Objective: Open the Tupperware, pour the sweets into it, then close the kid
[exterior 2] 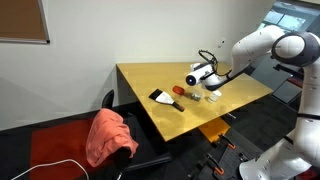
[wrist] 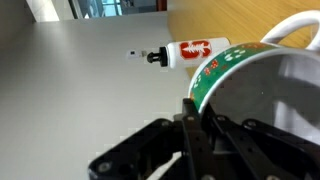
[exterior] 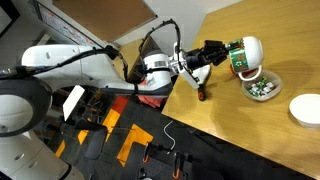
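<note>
The jaws of the gripper [exterior: 222, 56] are pinched on the tilted cup [exterior: 244, 54], which should be centred over the Tupperware [exterior: 278, 85] just below them and tipped slowly.

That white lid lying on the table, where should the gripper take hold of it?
Likely its rim, coming straight down from above: the white lid lies flat, a low round disc, so only opposite edges offer a pinch. The gripper holds the cup now.

The white arm [exterior: 60, 58] reaches from the frame's left toward upper right, wrist level; the gripper [exterior: 224, 58] clamps a tilted cup [exterior: 250, 45].
</note>
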Robot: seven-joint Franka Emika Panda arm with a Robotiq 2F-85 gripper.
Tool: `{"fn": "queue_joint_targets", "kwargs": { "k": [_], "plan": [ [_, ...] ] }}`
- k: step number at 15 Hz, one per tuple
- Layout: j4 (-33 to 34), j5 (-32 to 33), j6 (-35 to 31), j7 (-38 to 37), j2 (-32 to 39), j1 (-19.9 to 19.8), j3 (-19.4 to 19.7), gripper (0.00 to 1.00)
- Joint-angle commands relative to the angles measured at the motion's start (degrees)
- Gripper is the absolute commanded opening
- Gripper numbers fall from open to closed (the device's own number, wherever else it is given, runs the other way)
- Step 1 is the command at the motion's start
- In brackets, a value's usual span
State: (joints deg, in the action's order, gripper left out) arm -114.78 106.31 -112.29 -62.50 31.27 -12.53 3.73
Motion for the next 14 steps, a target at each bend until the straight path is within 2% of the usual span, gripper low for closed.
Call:
{"fn": "queue_joint_targets", "kwargs": {
  "k": [1, 12, 13, 14],
  "plan": [
    [-4.7, 1.2, -7.4, -1.0, -7.3, -0.5, -0.6, 0.02],
    [-5.3, -0.4, -38.8, 3.1, -11.3, -3.7, 0.6, 0.02],
    [-3.7, -0.3, -35.5, 0.9, -8.2, -2.5, 0.7, 0.02],
    [-3.7, -0.2, -36.5, 0.9, -8.1, -2.7, 0.7, 0.1]
  ]
}}
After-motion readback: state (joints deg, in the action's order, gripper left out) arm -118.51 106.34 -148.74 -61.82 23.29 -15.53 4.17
